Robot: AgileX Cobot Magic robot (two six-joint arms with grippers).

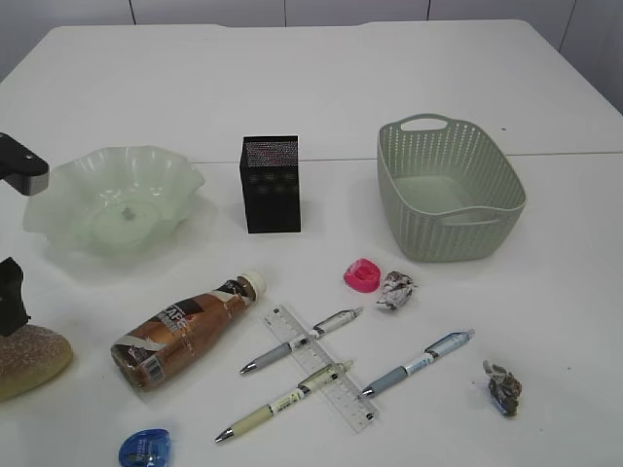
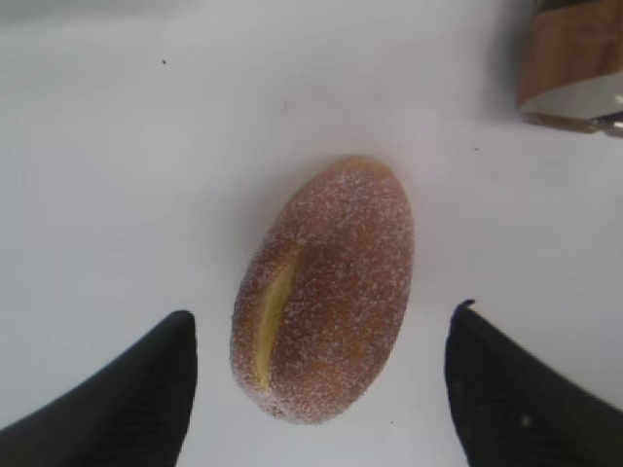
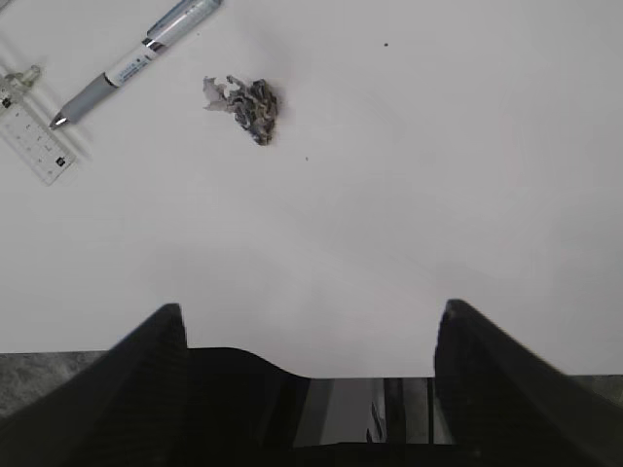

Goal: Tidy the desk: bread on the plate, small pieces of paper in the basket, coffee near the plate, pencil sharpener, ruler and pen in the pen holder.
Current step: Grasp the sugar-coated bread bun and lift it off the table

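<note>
A sugared brown bread roll (image 1: pixel 27 358) lies at the front left; in the left wrist view the bread (image 2: pixel 326 282) sits between my open left gripper's fingers (image 2: pixel 321 375), untouched. The pale green wavy plate (image 1: pixel 58 199) is behind it. A coffee bottle (image 1: pixel 185 329) lies on its side. Three pens (image 1: pixel 302 341) (image 1: pixel 287 399) (image 1: pixel 419 362) and a clear ruler (image 1: pixel 341 389) lie at the front centre. A pink sharpener (image 1: pixel 361 275) and a blue sharpener (image 1: pixel 144 449) lie apart. Paper wads (image 1: pixel 396 289) (image 1: pixel 504 386) (image 3: pixel 248 105) lie on the table. My right gripper (image 3: pixel 307 336) is open and empty.
A black mesh pen holder (image 1: pixel 270 183) stands at the centre back. A grey-green woven basket (image 1: pixel 492 219) stands at the right, empty. The table's front edge shows under the right gripper (image 3: pixel 58 370).
</note>
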